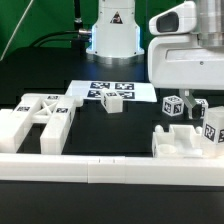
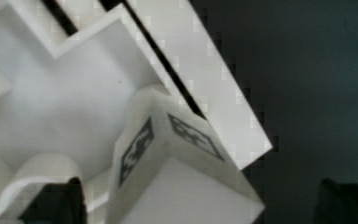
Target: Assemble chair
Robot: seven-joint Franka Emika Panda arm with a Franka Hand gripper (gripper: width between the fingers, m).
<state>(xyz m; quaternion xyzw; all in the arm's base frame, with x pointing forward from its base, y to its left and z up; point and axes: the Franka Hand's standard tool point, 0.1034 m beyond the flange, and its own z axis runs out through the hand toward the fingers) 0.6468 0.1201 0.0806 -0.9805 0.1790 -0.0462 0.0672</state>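
Plastic, matte white and blocky, makes up the chair parts. A flat slotted panel set (image 1: 40, 120) lies to the exterior view's left of the marker board (image 1: 110, 86). A chunkier cluster (image 1: 182, 143) sits to the board's right, and one small tagged cube (image 1: 112, 100) rests at its front edge. The wrist view shows the gripper (image 2: 194, 200): dark fingertips (image 2: 55, 198) spread wide, with a tagged square block (image 2: 179, 150) between them, unclamped.

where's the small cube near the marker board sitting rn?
In the exterior view the small cube stands mid-frame at the marker board's front edge, apart from the slotted panel on that view's left and the parts cluster on its right.
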